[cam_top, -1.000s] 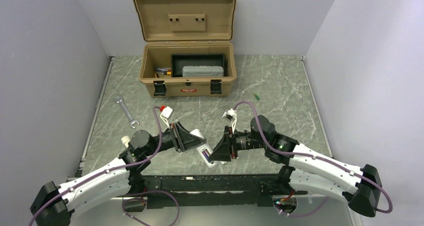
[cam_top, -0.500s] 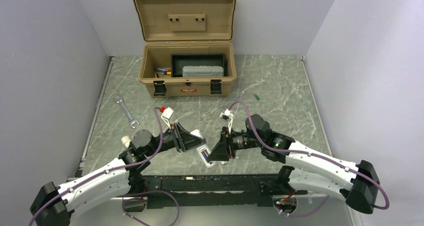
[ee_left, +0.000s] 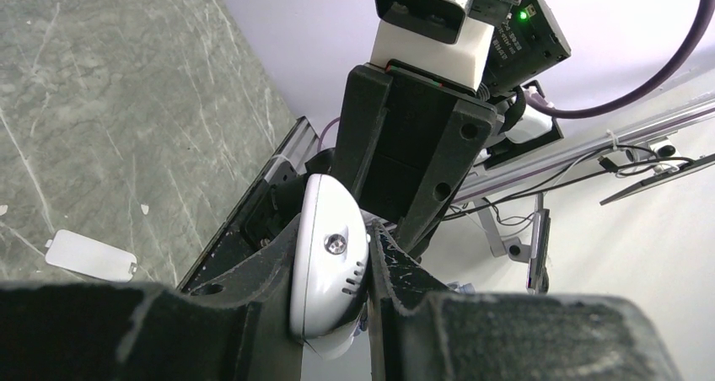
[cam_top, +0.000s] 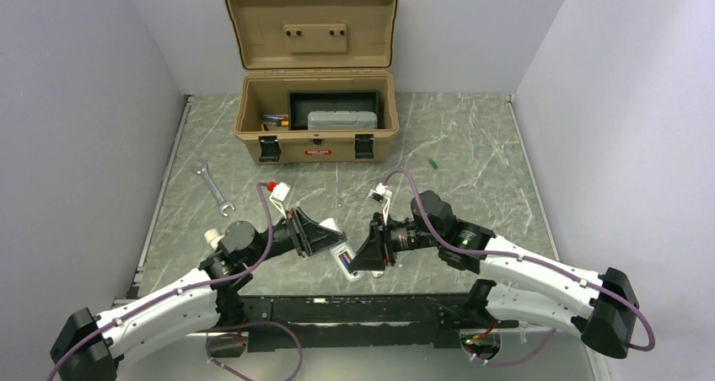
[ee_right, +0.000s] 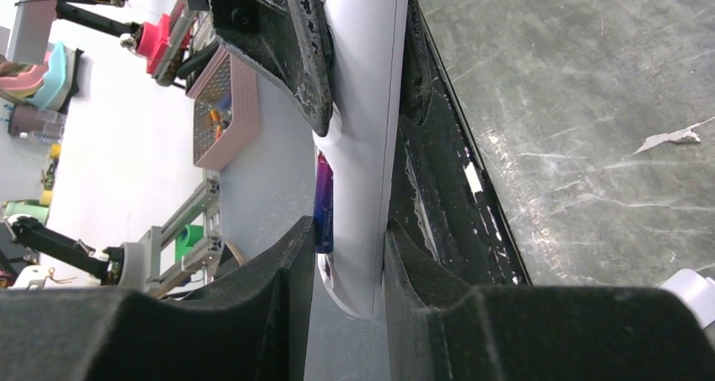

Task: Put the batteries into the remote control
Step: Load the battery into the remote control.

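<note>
Right pincer [ee_right: 347, 246] nudged left toward left pincer [ee_left: 335, 267], both clamped narrow on white remote control [ee_left: 327, 263] at near worktop [cam_top: 472, 145] edge, purple battery [ee_right: 324, 200] lodged in remote, green battery [cam_top: 432, 163] lying well apart on worktop right of toolbox [cam_top: 253, 132]

Pale lavender walls [cam_top: 84, 77] on three sides; grey-green marbled tabletop [cam_top: 472, 162]; even light.

Marbled table [cam_top: 472, 145] bears toolbox [cam_top: 316, 152], wrench [cam_top: 212, 187], green battery [cam_top: 432, 163]
</note>
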`<state>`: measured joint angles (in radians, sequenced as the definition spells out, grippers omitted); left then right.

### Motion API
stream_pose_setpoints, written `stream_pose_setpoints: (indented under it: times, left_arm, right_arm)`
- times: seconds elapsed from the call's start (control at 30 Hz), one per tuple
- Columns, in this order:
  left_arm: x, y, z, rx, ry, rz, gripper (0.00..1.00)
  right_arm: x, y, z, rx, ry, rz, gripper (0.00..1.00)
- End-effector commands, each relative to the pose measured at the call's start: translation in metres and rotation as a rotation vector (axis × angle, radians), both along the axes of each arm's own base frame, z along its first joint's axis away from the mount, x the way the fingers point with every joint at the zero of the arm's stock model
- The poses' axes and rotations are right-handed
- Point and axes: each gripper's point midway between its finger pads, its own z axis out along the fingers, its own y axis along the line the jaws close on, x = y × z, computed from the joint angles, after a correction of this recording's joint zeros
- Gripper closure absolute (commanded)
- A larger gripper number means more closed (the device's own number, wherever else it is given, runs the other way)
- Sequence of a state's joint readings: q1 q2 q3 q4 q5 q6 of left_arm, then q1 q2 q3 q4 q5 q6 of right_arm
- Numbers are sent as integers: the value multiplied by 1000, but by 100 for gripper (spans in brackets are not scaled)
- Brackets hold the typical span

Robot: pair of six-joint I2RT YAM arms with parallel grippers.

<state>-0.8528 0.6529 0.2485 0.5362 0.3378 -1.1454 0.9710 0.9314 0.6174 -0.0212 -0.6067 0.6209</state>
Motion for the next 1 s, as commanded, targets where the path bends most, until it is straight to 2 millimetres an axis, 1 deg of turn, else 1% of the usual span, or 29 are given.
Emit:
stream_pose_setpoints:
  times: [0.0, 0.43, 0.67, 0.77, 0.87, 0.9, 0.97]
  left_arm:
    - [9, 2, 32, -126, 10, 55, 100]
    - [12, 3, 28, -148, 50, 90, 100]
    - [14, 2, 26, -149, 66, 101, 100]
    - [14, 0, 25, -142, 64, 95, 100]
    - [14, 0, 19, -114, 61, 99, 100]
    - [14, 0, 15, -98, 61, 101, 100]
    - [13, 1, 9, -68, 61, 102, 100]
  right_arm:
    - [10, 5, 4, -11, -82, -20, 100]
    - [19, 6, 1, -62, -119, -57, 100]
    - [21, 6, -2, -98, -136, -66, 100]
    - [19, 5, 0, -89, -142, -61, 100]
    - [16, 4, 11, -47, -172, -48, 100]
    - [16, 3, 16, -31, -184, -51, 96]
    - [18, 0, 25, -10, -212, -70, 79]
